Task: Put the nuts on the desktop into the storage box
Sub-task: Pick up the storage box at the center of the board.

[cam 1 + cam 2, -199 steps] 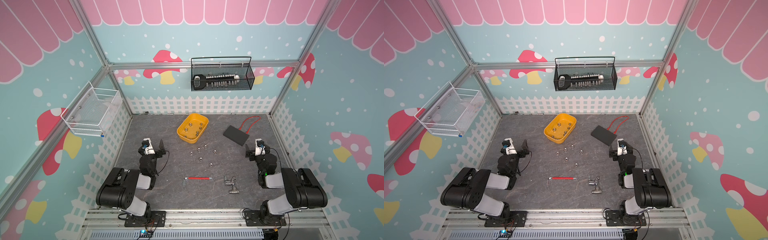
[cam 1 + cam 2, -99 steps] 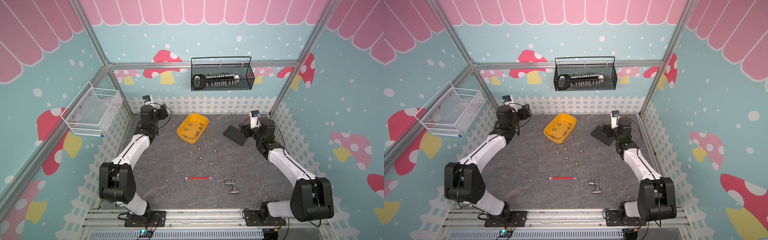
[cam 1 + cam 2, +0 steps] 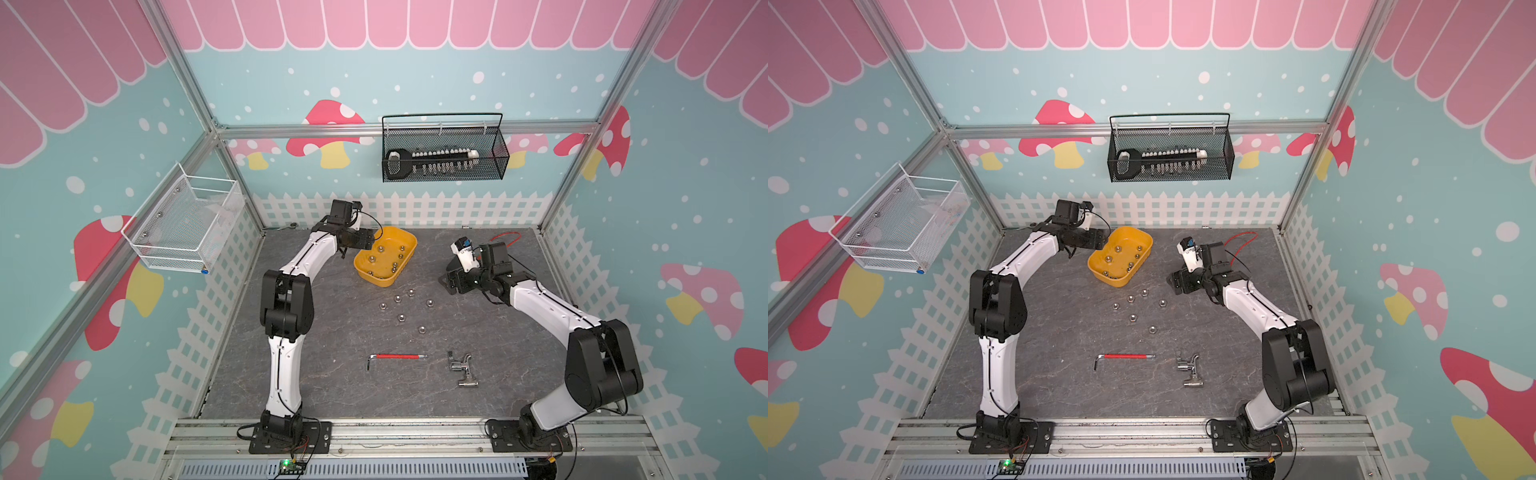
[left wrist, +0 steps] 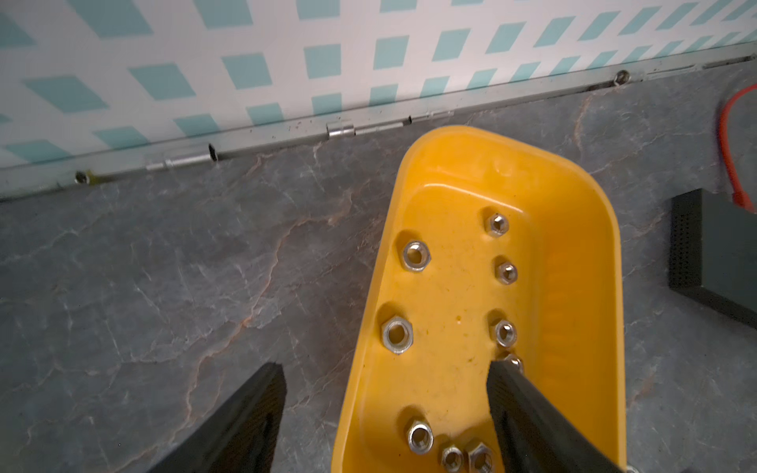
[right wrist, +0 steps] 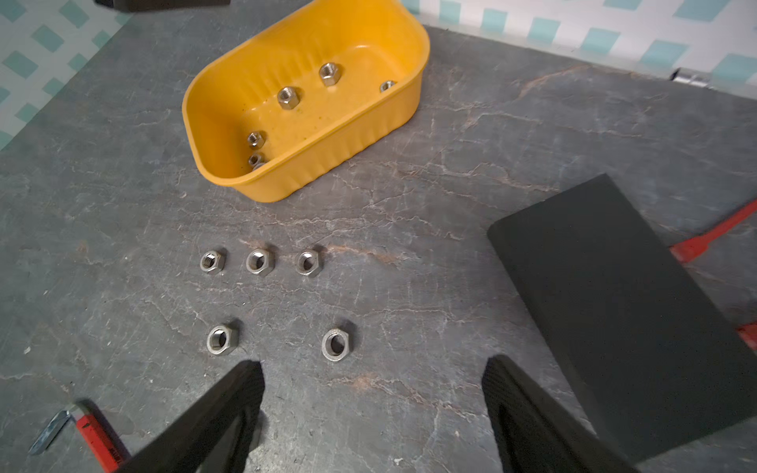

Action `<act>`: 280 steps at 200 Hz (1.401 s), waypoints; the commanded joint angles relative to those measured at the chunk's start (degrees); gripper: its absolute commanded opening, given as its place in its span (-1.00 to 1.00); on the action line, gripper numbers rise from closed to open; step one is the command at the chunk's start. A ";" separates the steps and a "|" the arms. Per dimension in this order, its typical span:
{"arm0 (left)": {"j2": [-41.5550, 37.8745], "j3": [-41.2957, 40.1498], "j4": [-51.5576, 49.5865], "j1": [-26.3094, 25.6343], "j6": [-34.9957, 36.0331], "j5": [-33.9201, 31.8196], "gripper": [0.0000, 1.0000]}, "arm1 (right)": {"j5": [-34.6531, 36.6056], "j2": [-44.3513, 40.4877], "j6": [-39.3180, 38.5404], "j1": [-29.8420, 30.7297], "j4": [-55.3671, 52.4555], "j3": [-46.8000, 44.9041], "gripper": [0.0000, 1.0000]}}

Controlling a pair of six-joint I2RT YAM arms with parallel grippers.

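Observation:
The yellow storage box (image 3: 390, 284) stands at the back middle of the dark marbled desktop (image 3: 332, 365), with several silver nuts (image 4: 415, 256) inside. Several more nuts (image 3: 401, 318) lie loose on the desktop just in front of it; the right wrist view shows them (image 5: 336, 346) in two rows. My left gripper (image 4: 385, 368) is open and empty, straddling the box's left wall (image 4: 368, 311), one finger over the desktop and one over the box floor. My right gripper (image 5: 370, 368) hangs open and empty over bare desktop, right of the loose nuts.
A black flat box (image 5: 614, 307) with red wires (image 3: 505, 237) lies under and behind my right arm. A red-sleeved hex key (image 3: 399, 356) and a silver pipe fitting (image 3: 461, 368) lie nearer the front. A black mesh basket (image 3: 442, 153) and white wire basket (image 3: 187, 224) hang on the walls.
Both arms unfolded from the front and reached to the back. The left gripper swung right onto the box's edge, jaws slightly narrower; the right gripper moved left towards the loose nuts.

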 commanded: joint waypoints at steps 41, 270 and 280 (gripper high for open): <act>11.08 11.48 -7.98 0.57 7.56 -2.63 0.62 | -7.83 3.56 -3.41 2.77 -1.65 1.92 0.79; -5.29 -16.59 -4.40 3.54 7.44 -8.06 -1.00 | -5.83 0.05 -3.73 4.95 -2.70 -0.85 0.68; -9.45 -21.19 -2.51 3.65 6.71 -9.48 -1.00 | -5.82 -1.10 -3.63 5.30 -2.66 -1.31 0.68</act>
